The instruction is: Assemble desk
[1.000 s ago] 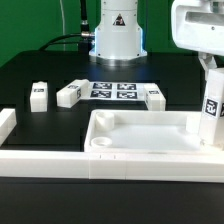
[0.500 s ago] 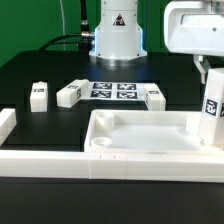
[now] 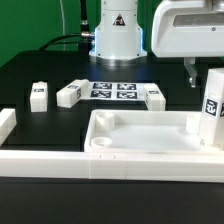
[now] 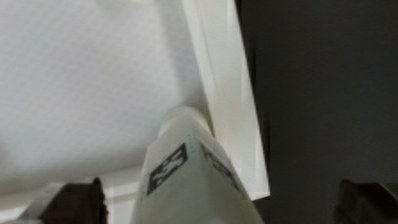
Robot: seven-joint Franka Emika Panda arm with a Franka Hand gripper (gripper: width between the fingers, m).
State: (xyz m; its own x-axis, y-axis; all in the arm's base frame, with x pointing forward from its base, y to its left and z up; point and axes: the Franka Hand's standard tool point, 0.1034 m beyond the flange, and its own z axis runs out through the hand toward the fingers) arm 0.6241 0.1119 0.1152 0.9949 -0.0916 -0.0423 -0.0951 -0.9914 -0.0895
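Observation:
The desk's white tabletop (image 3: 140,138) lies rim-up at the front of the black table. One tagged leg (image 3: 211,106) stands upright in its corner at the exterior view's right. My gripper (image 3: 203,68) hangs open just above that leg and holds nothing. In the wrist view the leg (image 4: 185,165) rises from the tabletop (image 4: 89,80) between the two dark fingertips (image 4: 80,202), with a gap on each side. Three more legs lie loose behind the tabletop: one (image 3: 39,94), another (image 3: 70,94) and a third (image 3: 153,97).
The marker board (image 3: 112,90) lies flat between the loose legs, in front of the robot base (image 3: 118,40). A long white border rail (image 3: 60,163) runs along the front and turns up at the exterior view's left.
The gripper has let go of the upright leg and shifted slightly toward the exterior view's left. The leg stays standing in its corner.

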